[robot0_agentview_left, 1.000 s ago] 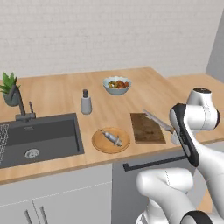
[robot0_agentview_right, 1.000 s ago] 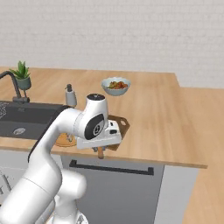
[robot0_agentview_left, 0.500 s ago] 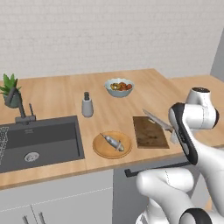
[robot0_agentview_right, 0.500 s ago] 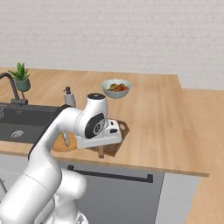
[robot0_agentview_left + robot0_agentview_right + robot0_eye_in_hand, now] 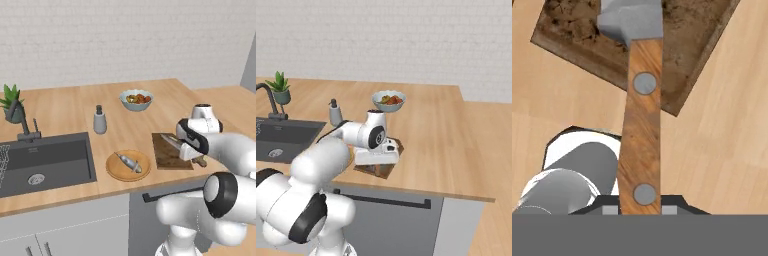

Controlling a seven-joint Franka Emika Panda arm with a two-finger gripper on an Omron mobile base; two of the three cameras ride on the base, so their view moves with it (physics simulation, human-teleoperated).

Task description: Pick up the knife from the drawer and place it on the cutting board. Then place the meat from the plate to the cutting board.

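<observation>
While your end effector (image 5: 192,152) grips the knife (image 5: 639,117) by its wooden handle, the blade reaches over the cutting board (image 5: 167,155) on the bench (image 5: 75,107); the meat (image 5: 129,161) lies on the plate (image 5: 115,170) beside it.

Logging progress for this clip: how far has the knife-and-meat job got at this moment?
Done: the knife is out of the drawer. In hand: the tool grips its wooden handle, and the blade is over the cutting board, not yet released. Left: letting go of the knife, then moving the meat, which lies on the plate left of the board.
</observation>
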